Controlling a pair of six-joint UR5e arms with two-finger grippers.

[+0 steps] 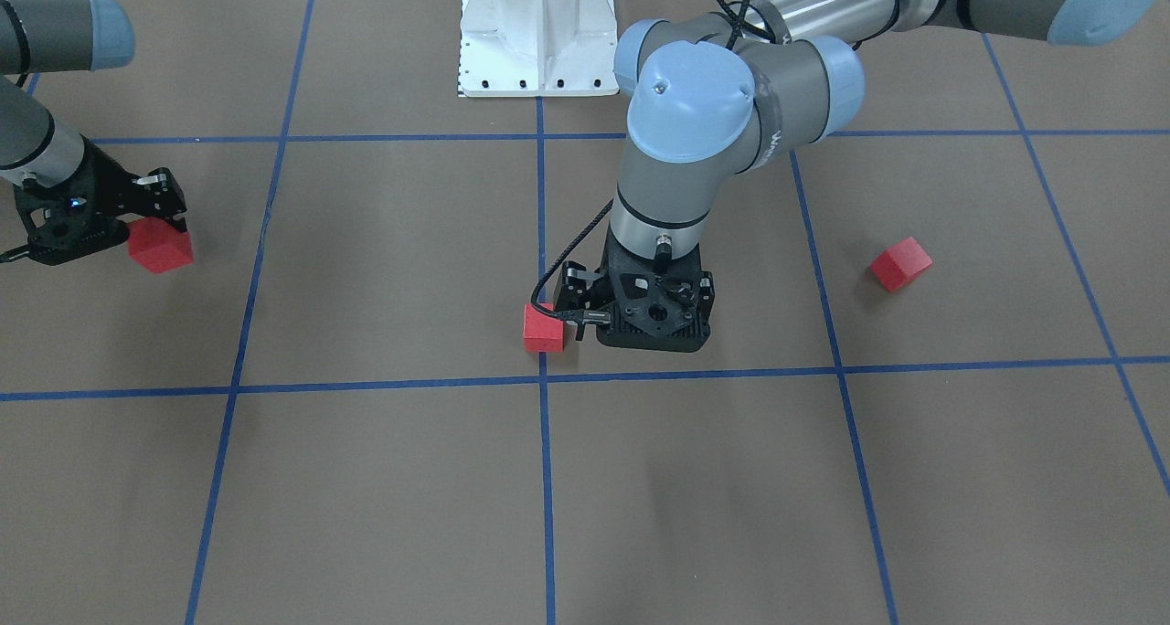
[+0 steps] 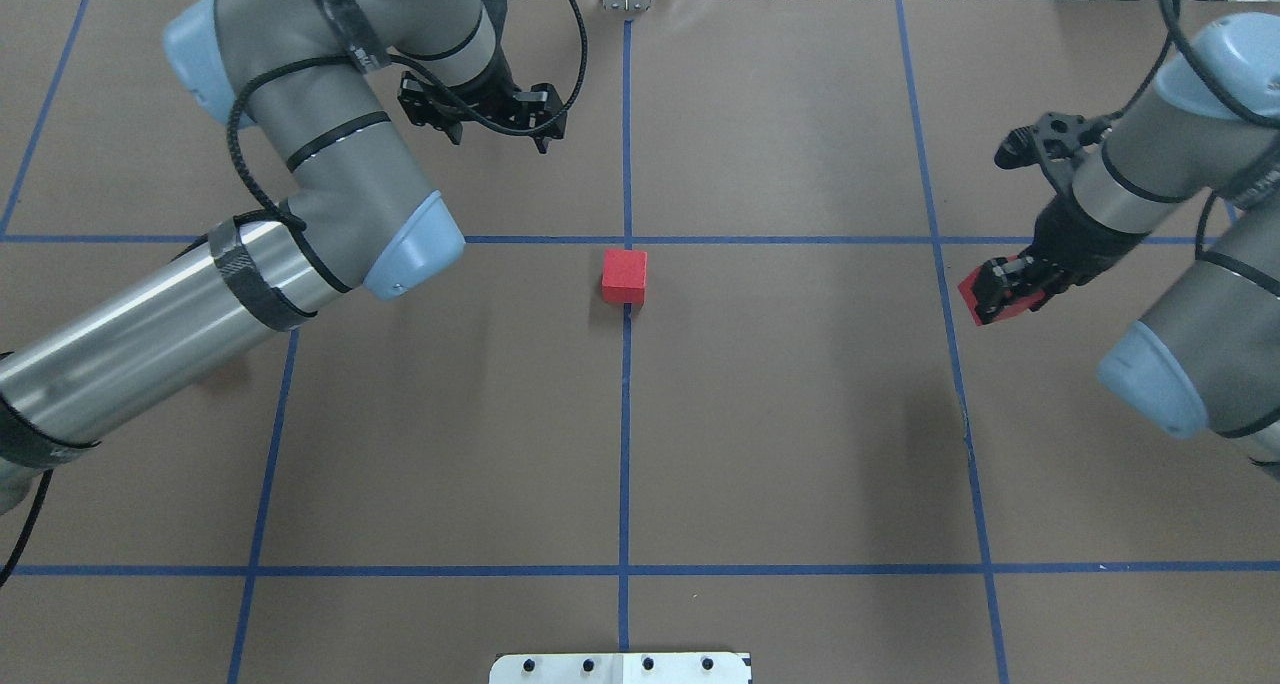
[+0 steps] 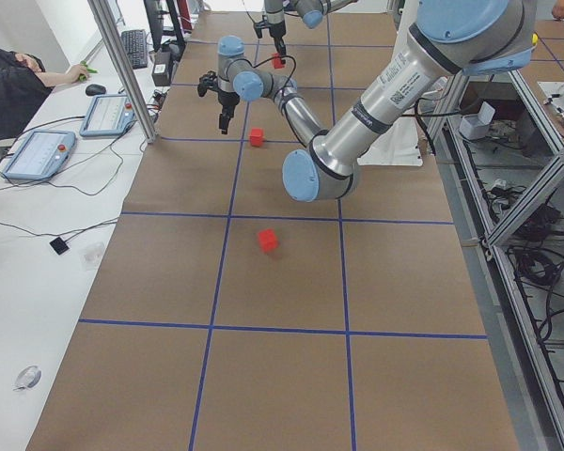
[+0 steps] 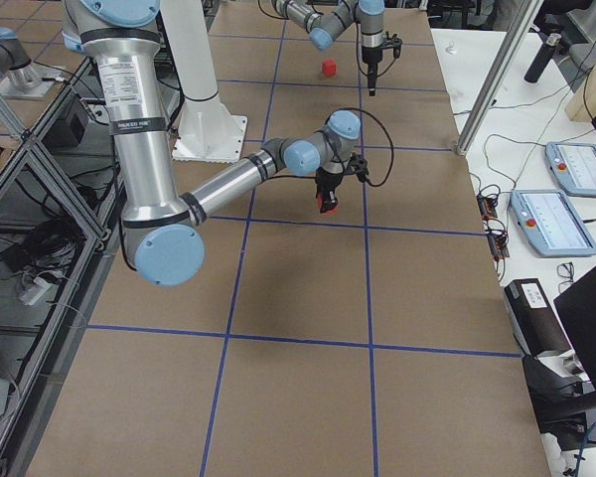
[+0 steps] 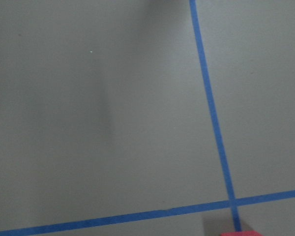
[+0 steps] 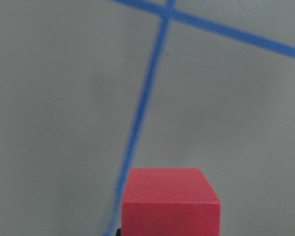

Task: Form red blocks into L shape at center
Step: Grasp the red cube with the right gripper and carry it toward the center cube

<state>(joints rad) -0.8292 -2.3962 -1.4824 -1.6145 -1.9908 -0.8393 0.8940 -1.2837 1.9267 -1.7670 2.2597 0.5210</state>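
One red block lies on the table at the centre, on the blue middle line; it also shows in the front view. My left gripper hangs just beyond it, a little to its left, looks open and is empty. My right gripper is shut on a second red block, held low at the table's right side, next to a blue line. It fills the bottom of the right wrist view. The third red block lies loose on my left side, hidden under my left arm in the overhead view.
Brown paper with a blue tape grid covers the table. The white robot base plate stands at the near middle edge. My left arm's elbow hangs over the left half. Operator desks with tablets lie past the far edge.
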